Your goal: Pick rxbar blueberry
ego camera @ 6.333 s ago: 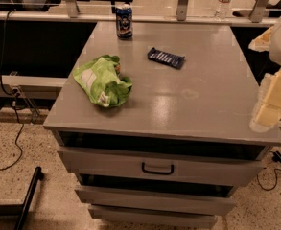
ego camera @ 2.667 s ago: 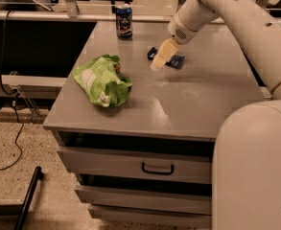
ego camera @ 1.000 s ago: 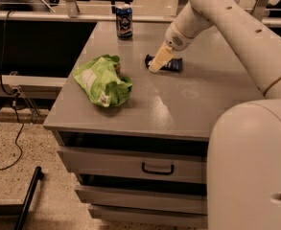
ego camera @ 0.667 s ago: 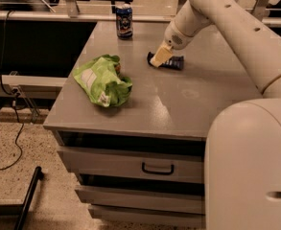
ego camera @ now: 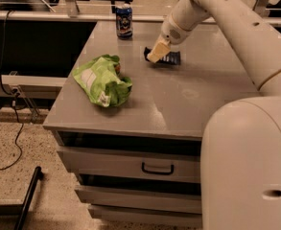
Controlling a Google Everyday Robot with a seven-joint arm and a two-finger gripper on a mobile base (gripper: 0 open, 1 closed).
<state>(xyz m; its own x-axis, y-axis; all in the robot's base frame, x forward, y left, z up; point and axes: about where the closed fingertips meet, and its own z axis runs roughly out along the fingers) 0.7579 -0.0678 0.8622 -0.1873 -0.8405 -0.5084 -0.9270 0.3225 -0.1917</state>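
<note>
The rxbar blueberry (ego camera: pixel 171 58) is a small flat dark navy bar lying on the grey cabinet top (ego camera: pixel 188 99), toward the back and right of centre. My gripper (ego camera: pixel 158 52) reaches down from the upper right and sits over the bar's left end, hiding that part. I cannot tell whether it touches the bar. The bar still lies flat on the top.
A crumpled lime-green chip bag (ego camera: pixel 102 82) lies at the left of the top. A blue drink can (ego camera: pixel 124 20) stands upright at the back edge, left of the gripper. My white arm (ego camera: pixel 226 18) and body (ego camera: pixel 248 166) fill the right side. Drawers (ego camera: pixel 157 167) are below.
The arm swung in from the right edge to the bar. Over the last second the gripper has stayed at the bar's left end while shifting a little. The bar has moved slightly.
</note>
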